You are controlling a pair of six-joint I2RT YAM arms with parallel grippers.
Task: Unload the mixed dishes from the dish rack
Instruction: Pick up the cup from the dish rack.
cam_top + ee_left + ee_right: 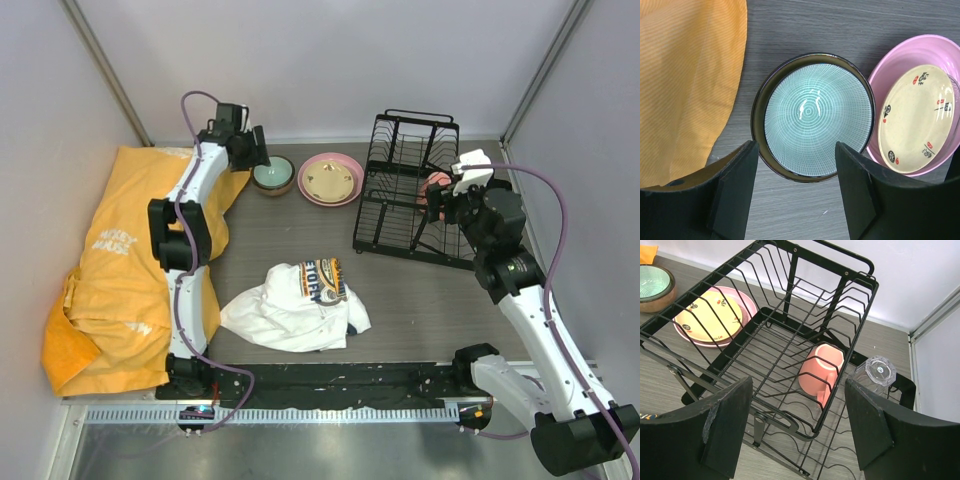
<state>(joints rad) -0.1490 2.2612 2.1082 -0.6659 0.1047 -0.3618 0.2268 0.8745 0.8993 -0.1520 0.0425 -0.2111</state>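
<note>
The mint-green bowl [815, 117] rests on the table, seemingly nested in the tan bowl [287, 185], whose brown rim rings it. My left gripper [796, 167] hovers just above it, open, with nothing between its fingers. Beside the bowl the cream patterned plate [917, 122] lies inside the big pink plate [900, 55]. The black dish rack [395, 195] stands at the far right. In it a pink mug [820, 369] lies on its side, and a clear glass [876, 372] stands upside down at its outer edge. My right gripper [797, 407] hangs open above the rack's near corner, holding nothing.
A white printed T-shirt [298, 305] lies crumpled at the table's front centre. An orange cloth [115, 265] covers the left side. Grey walls close in the back and both sides, and the right arm [530, 310] reaches in from the near right.
</note>
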